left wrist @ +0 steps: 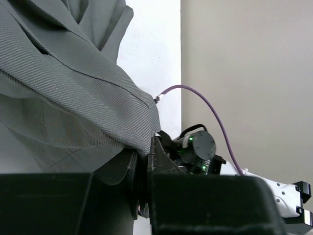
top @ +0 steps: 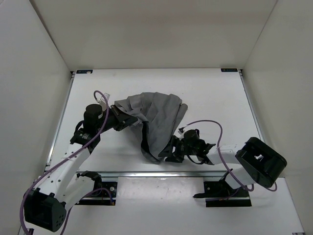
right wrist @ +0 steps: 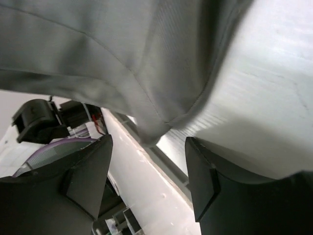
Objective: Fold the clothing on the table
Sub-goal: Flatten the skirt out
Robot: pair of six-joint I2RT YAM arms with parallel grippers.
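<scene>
From above, the grey garment (top: 159, 117) sits bunched in the middle of the white counter (top: 215, 93), fanned towards the far side and trailing a dark hem towards the near edge. The left fingers (top: 124, 121) are at its left edge and seem to hold that side raised, a hold that looks meant to carry it across for a fold. The right fingers (top: 172, 152) sit low at the near right corner, beside the hem, not on it. A purple cable (top: 205, 122) loops over the right arm, a metal rail (top: 146, 174) runs along the near edge, and pale walls (top: 29, 73) box the space. That cable loop and the two arms working so close together are what could get in the way. Over to the left wrist: the left fingers (left wrist: 156, 159) are clenched on a gathered fold of the garment (left wrist: 73, 88), the cloth draping away up and left. The right arm's wrist (left wrist: 198, 147) shows green lights just behind. Now the right wrist: the right fingers (right wrist: 90, 169) are part open and released, with nothing between them. The garment (right wrist: 122, 63) hangs just beyond the tips, its hem dipping towards the gap, and the rail (right wrist: 168, 159) lies beneath. My read: the right side needs a grip on that hem before any fold goes over.
</scene>
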